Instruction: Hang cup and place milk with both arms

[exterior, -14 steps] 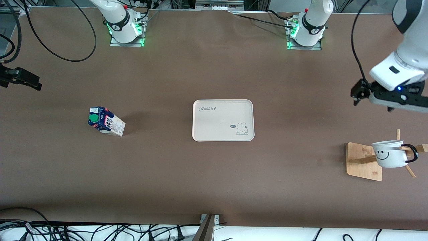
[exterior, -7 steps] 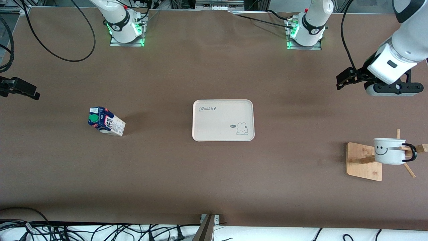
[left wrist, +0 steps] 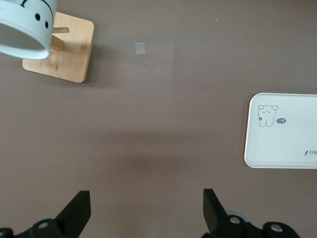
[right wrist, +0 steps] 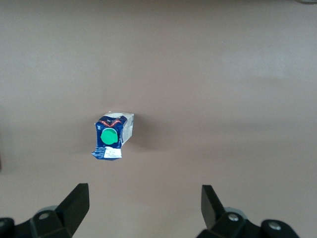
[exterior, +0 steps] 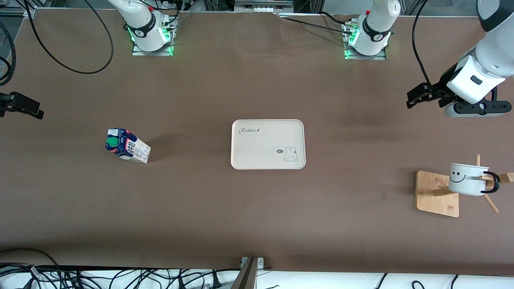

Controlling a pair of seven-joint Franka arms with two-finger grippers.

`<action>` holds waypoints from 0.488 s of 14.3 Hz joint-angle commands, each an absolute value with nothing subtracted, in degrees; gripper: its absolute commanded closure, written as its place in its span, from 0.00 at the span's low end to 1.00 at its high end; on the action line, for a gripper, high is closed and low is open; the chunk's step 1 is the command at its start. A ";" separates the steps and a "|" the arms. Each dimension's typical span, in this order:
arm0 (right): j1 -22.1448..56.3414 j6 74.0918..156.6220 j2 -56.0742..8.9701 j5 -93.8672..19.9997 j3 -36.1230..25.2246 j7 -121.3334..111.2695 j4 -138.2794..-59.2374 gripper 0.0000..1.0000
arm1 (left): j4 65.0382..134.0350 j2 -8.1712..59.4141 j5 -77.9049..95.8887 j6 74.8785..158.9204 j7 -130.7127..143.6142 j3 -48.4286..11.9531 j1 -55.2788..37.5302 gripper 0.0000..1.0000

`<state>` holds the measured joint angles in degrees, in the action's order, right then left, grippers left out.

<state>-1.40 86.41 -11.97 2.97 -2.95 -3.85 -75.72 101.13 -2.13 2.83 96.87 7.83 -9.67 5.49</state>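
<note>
Right hand point(right wrist: 143, 208) hovers open above milk point(right wrist: 112, 136).

left hand point(exterior: 415, 97) open, clear of the cup point(exterior: 468, 179) — cup hanging on the rack.

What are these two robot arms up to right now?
Nothing is being held at this moment. The cup hangs by its handle on the wooden rack. The left gripper is open, up over bare table. The milk stands on the table toward the right arm's end, and the tray in the middle holds nothing. The right gripper is open in the air near the milk.
</note>
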 commanded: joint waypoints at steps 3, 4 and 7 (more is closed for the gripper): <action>-1.85 86.57 -11.69 3.60 -2.64 -7.73 -76.11 0.00 | 100.55 -3.25 0.62 97.12 5.89 -9.23 5.19 0.00; -1.85 86.57 -11.69 3.60 -2.64 -8.08 -76.11 0.00 | 100.37 -2.99 0.62 96.95 5.89 -9.14 5.27 0.00; -1.85 86.57 -11.78 3.60 -2.64 -8.09 -76.11 0.00 | 100.28 -2.90 1.14 97.12 5.89 -9.23 5.54 0.00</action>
